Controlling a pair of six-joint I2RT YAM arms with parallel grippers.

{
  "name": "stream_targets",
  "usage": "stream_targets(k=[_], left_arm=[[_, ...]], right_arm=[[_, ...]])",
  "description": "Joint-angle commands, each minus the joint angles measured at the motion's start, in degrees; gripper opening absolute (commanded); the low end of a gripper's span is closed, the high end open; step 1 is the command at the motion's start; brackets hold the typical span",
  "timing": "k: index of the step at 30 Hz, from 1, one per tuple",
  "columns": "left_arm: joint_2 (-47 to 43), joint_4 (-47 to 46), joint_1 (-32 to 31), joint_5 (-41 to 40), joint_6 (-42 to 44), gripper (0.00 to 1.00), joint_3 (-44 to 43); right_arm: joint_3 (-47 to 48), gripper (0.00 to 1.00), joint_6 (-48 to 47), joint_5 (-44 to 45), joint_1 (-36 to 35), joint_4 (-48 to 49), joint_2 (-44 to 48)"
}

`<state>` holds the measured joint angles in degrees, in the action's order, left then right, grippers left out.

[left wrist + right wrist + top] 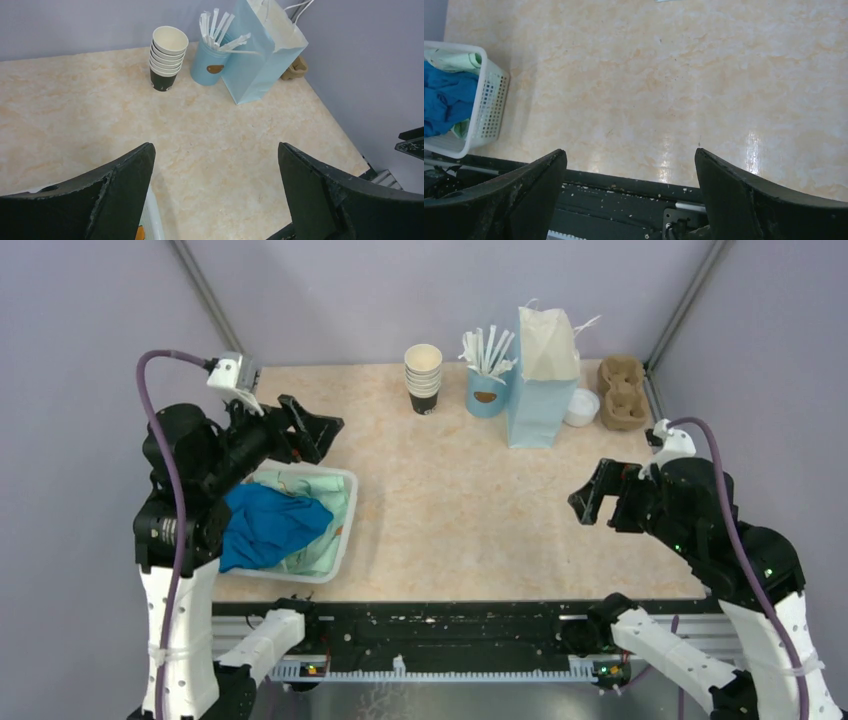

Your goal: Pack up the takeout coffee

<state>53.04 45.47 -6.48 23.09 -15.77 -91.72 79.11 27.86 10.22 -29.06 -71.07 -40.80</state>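
Left gripper [215, 147] and right gripper [630, 152] both spread wide, empty. Short stack of white cup [581, 407] lids sits beside upright light-blue paper bag [540, 390], probably staged for packing

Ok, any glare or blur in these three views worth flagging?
Right wrist: bright glare streaks on the tabletop near its front edge. Left wrist: the left claw's fingers slightly soft at close range, stacked paper cups sharp. Top external: even light, faint shadows, no glare.

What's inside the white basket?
A blue cloth lies on a pale green cloth inside the white basket. Anything under them is covered.
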Motion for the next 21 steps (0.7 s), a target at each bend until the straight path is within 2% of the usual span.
stream_targets(k=[1, 7, 16, 18, 21], left_arm=[[2.8, 1.9, -1.8, -1.9, 3.5, 0.98, -0.5], [5.9, 1.1, -2.7, -1.8, 3.3, 0.98, 2.2], [12.0, -5.3, -2.8, -2.1, 0.1, 0.98, 5.2], [13.2, -7.5, -2.8, -1.9, -0.5, 0.98, 6.2], [14.9, -11.7, -2.9, -1.0, -1.5, 0.98, 8.2]], right_arm=[[0.4, 0.99, -0.7, 1.3, 0.6, 2.0, -3.6], [-1.2, 0.99, -1.9, 0.1, 0.6, 5.2, -7.0], [-7.3, 0.99, -1.6, 1.6, 0.8, 12.5, -10.6], [-7.7, 0.99, -1.4, 1.3, 3.1, 14.2, -12.4], [-8.9, 0.95, -2.1, -7.9, 13.9, 19.8, -15.0]])
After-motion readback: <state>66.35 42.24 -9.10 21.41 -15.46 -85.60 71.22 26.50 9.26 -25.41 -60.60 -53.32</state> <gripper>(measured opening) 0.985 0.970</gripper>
